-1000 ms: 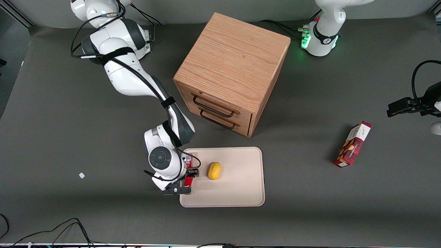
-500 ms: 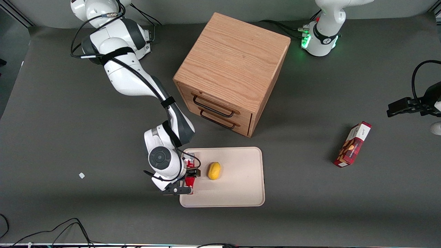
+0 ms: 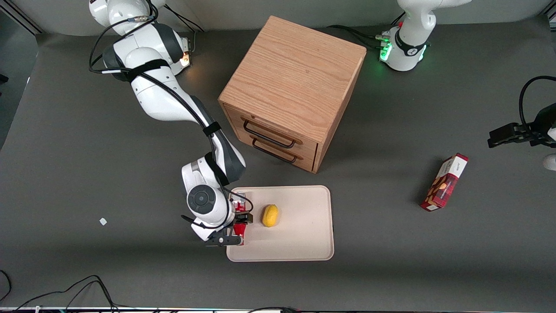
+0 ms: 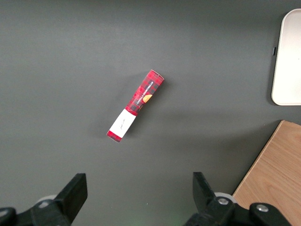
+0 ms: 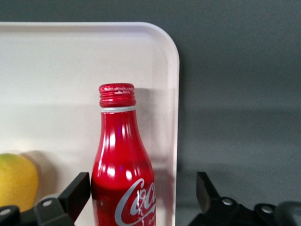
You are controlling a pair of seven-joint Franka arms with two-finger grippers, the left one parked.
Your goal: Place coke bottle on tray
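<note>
Fingers of the gripper (image 5: 141, 197) now spread apart, clear of the bottle (image 5: 123, 165) lying between them on the tray (image 5: 56, 61), lemon (image 5: 16, 181) just beside. Released a moment ago; placement looks done.

High front overview of the whole table (image 3: 87, 143); downward wrist cameras, both apparently sharing the tray (image 5: 175, 70)

The coke bottle (image 5: 123, 162) is cut off below its lettering by the frame edge; in the front view it is largely hidden under the tool (image 3: 236, 229).
</note>
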